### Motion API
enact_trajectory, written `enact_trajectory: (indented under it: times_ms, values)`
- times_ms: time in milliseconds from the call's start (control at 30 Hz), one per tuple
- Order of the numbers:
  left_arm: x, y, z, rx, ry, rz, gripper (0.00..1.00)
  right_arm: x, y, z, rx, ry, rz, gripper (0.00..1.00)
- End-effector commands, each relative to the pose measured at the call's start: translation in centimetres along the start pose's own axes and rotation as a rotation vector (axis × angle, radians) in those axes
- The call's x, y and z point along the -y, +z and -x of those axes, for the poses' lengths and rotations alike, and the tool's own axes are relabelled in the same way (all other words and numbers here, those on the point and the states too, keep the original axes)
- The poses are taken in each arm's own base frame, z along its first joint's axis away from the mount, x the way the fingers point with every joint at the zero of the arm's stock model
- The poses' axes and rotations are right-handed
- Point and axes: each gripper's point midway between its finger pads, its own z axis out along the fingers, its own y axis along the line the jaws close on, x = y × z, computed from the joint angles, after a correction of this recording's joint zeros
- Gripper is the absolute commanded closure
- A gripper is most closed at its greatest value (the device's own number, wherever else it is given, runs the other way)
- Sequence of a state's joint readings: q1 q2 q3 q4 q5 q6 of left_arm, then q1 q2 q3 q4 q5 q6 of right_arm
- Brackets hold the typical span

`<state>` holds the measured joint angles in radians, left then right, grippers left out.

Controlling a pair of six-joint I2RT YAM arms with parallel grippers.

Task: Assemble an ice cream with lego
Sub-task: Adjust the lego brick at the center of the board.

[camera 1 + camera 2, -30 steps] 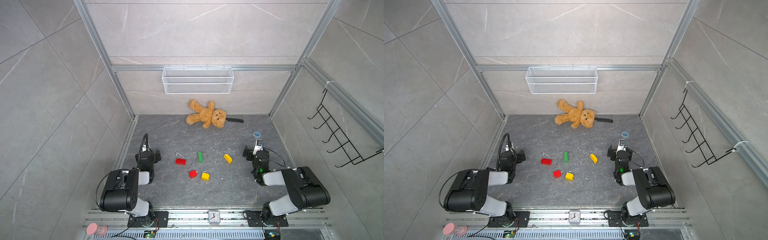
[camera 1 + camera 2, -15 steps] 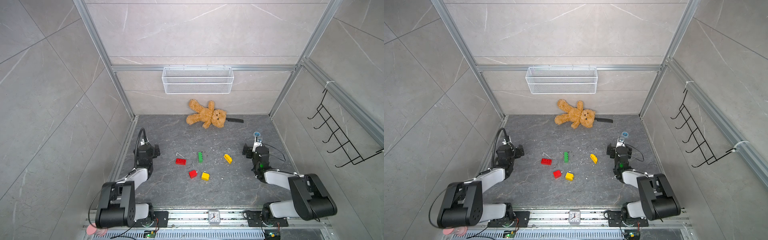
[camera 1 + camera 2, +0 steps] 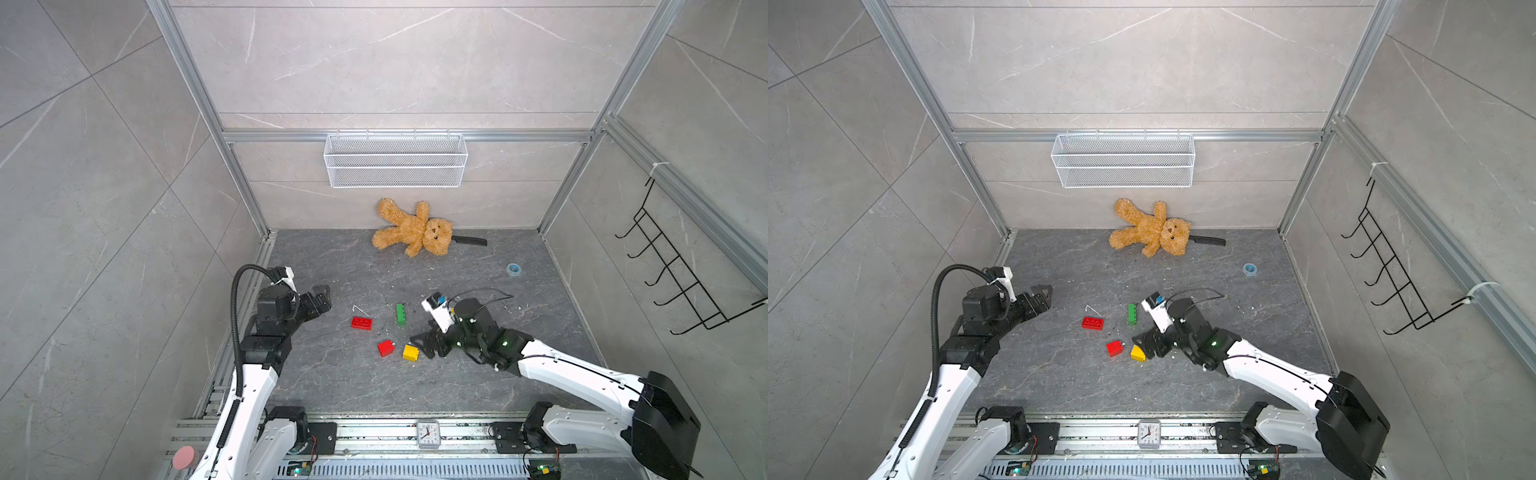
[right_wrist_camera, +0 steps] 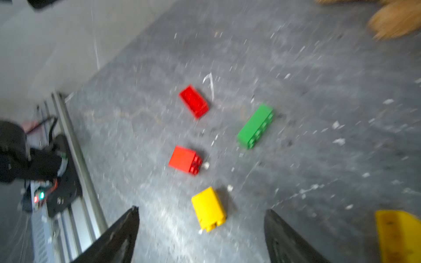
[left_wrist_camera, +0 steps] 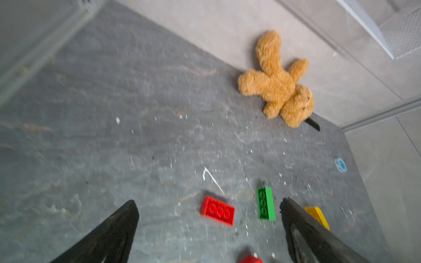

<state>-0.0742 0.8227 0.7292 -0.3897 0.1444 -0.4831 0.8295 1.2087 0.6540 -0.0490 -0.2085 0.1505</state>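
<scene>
Square yellow lego lies on the bench just ahead of the right pincer, between its parted jaws, long axis along them. Left pincer, parted too, is farther.

Wrist views blurred, rounded brick — cropped

both top views are bright, evenly lit, sharp, shadows faint. both wrist views are motion-blurred; the square yellow plastic brick looks smeared.
</scene>
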Motion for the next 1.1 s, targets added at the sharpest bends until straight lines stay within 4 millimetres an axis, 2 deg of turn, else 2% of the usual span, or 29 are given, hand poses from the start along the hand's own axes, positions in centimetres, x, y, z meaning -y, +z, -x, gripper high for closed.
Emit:
enact_trajectory:
  times_ms: [0, 200, 233, 367, 667, 767, 900, 1067]
  values:
    - [1.5, -1.0, -1.9, -0.093, -0.052, -0.081, 0.01, -1.2, 1.7, -3.7, -0.095, -0.132, 0.032, 0.15]
    - [1.7, -1.4, -2.0, -0.100, -0.039, -0.089, 0.01, 0.4, 3.6, -5.4, -0.130, -0.151, -0.061, 0.12]
    - [1.7, -1.3, -2.0, -0.101, -0.039, -0.090, 0.00, 0.5, 4.1, -5.9, -0.156, -0.164, -0.069, 0.09]
    - [1.9, -1.0, -2.1, -0.114, -0.043, -0.094, 0.01, 2.2, 5.0, -6.2, -0.167, -0.195, -0.158, 0.08]
    - [1.9, -0.4, -2.1, -0.138, -0.043, -0.085, 0.01, 1.9, 6.8, -6.7, -0.173, -0.209, -0.123, 0.09]
    - [1.6, -0.2, -2.1, -0.144, -0.043, -0.066, 0.00, 2.3, 7.5, -7.2, -0.211, -0.213, -0.139, 0.13]
    - [1.5, 0.0, -2.4, -0.163, -0.039, -0.056, 0.01, 1.4, 8.3, -7.2, -0.203, -0.219, -0.081, 0.22]
    - [1.2, -0.2, -2.4, -0.167, -0.035, -0.034, 0.01, 1.2, 8.1, -6.9, -0.182, -0.214, -0.052, 0.32]
